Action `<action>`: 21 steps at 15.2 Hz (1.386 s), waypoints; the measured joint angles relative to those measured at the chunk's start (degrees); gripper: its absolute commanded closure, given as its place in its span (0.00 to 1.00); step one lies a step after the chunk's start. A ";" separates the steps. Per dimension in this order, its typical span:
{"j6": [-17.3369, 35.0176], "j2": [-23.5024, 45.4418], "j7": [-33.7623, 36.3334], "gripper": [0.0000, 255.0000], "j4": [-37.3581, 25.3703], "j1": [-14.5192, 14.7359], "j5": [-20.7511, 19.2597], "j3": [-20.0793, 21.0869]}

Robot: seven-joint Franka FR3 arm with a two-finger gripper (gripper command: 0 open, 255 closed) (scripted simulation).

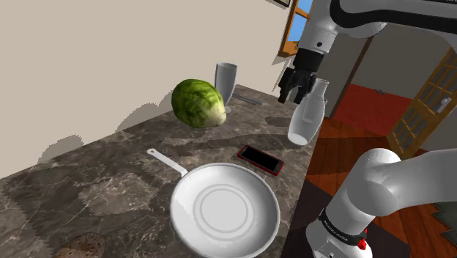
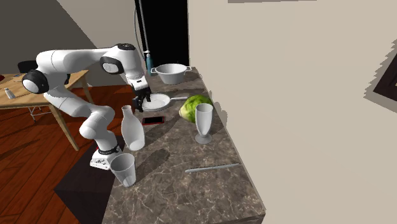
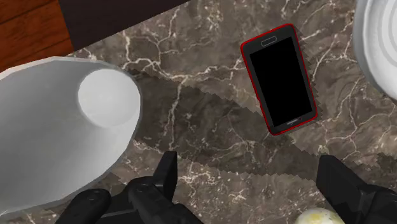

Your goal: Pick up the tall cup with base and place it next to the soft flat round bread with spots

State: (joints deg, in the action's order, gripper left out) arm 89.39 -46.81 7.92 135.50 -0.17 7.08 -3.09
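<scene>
The gripper (image 1: 291,94) hangs above the dark marbled surface (image 1: 110,172) near its edge, fingers (image 3: 167,178) spread wide apart with nothing between them but bare stone. Seen from the wrist, a white narrow-necked vase (image 3: 70,133) stands just beside one finger, and a red-edged smartphone (image 3: 278,77) lies flat past the fingertips, apart from the vase. The rim of a white frying pan (image 3: 380,44) shows beyond the phone.

The grey goblet (image 1: 225,82) stands upright on its foot close to the wall, well apart from the gripper. A green cabbage (image 1: 198,103) sits just beside it, on its pan side. A thin grey rod (image 1: 250,98) lies on the surface on the goblet's other side.

The spotted brown flatbread (image 1: 85,247) lies at the shoulder view's lower left, cut by the picture's edge, well apart from the goblet. The cabbage and the frying pan, whose handle (image 1: 165,162) points toward the wall, lie between the two.

In the second exterior view a plain grey tumbler (image 2: 123,169) stands near the surface's edge beside the vase. A grey two-handled pot (image 2: 169,73) sits at the far end beyond the pan, with a blue bottle (image 2: 149,63) near it. A wooden table (image 2: 28,95) stands on the red-brown floor behind the arm.
</scene>
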 measured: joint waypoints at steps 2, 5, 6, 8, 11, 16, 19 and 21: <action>0.31 1.10 -0.34 0.00 -0.77 0.03 -0.22 -0.14; 1.62 7.45 -2.26 0.00 -5.57 0.17 -1.44 -1.07; 2.29 9.54 -2.87 0.00 -6.92 0.25 -1.79 -1.29; 2.85 14.24 -4.22 0.00 -10.93 0.37 -2.53 -1.89; 3.44 20.77 -5.60 0.00 -16.79 0.71 -3.23 -2.22; 3.19 32.45 -8.75 0.00 -28.56 0.87 -4.31 -3.34; 1.97 39.69 -10.73 0.00 -36.96 0.73 -4.69 -4.00; 0.43 44.19 -11.30 0.00 -42.98 0.86 -4.85 -3.97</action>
State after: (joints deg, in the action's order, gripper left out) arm 89.82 -2.62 -3.38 92.52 0.69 2.24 -7.05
